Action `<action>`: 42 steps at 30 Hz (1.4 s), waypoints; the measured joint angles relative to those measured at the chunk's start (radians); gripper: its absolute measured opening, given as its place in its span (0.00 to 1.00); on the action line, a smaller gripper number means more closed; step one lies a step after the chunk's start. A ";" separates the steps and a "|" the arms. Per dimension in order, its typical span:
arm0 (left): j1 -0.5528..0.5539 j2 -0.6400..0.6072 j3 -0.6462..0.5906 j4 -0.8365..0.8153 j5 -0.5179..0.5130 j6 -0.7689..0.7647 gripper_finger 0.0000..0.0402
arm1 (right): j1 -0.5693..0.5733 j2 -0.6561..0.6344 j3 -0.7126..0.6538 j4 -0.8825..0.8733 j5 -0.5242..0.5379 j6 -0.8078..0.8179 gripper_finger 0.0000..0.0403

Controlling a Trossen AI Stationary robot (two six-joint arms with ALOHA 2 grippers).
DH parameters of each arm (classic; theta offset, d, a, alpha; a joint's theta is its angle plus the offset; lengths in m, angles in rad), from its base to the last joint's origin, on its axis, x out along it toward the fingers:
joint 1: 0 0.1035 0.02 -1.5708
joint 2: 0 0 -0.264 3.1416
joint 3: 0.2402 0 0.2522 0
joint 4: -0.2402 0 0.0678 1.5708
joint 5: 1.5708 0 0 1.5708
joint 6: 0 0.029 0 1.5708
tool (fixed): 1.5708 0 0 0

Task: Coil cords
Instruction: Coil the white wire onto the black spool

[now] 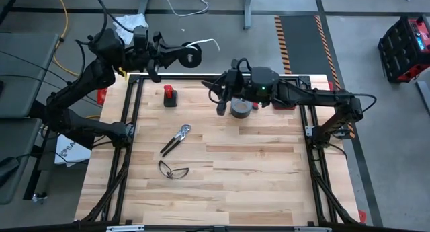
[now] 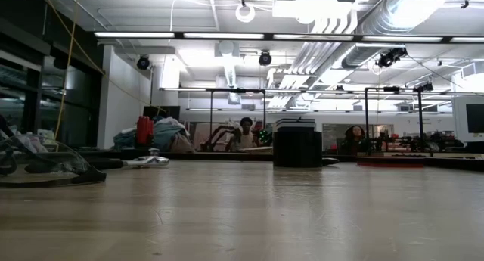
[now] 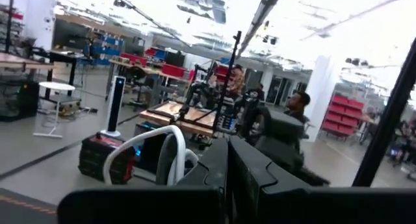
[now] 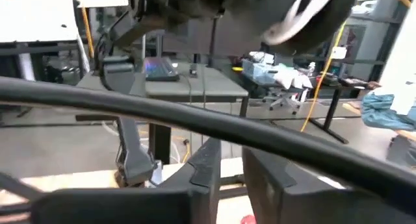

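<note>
While the left arm reaches past the worktop's (image 1: pixel 222 158) upper-left edge in the high view, its left gripper (image 1: pixel 176 55) is closed on the spool (image 1: pixel 190 56), holding it in the air above the floor. The cord (image 1: pixel 205 43) is partly wound on the spool, with a loose white end curling up and to the right of it. In the left wrist view the cord (image 3: pixel 153 149) loops just ahead of the dark fingers (image 3: pixel 250 169), which sit pressed together.

At upper centre of the high view, the right gripper (image 1: pixel 221 104) hangs over the worktop beside the tape roll (image 1: pixel 240 109). The right wrist view shows its fingers (image 4: pixel 205 165) only slightly apart, with nothing between them.

On the worktop lie a red-and-black block (image 1: pixel 170 95) at upper left, pliers (image 1: pixel 175 138) left of centre, and glasses (image 1: pixel 172 169) below them.
</note>
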 joint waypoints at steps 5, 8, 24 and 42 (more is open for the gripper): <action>0.000 -0.025 0.000 -0.044 0.051 0.043 0.00 | 0.024 -0.002 0.000 0.029 0.123 -0.033 0.25; 0.000 -0.053 0.000 -0.094 0.053 0.044 0.00 | 0.034 -0.008 0.000 0.030 0.163 -0.024 0.31; -0.003 -0.131 0.000 -0.207 0.151 -0.065 0.00 | -0.008 -0.014 0.000 0.056 0.225 0.043 0.45; -0.075 -0.079 0.000 -0.206 0.172 -0.083 0.00 | -0.028 -0.014 0.000 -0.053 0.103 0.065 0.45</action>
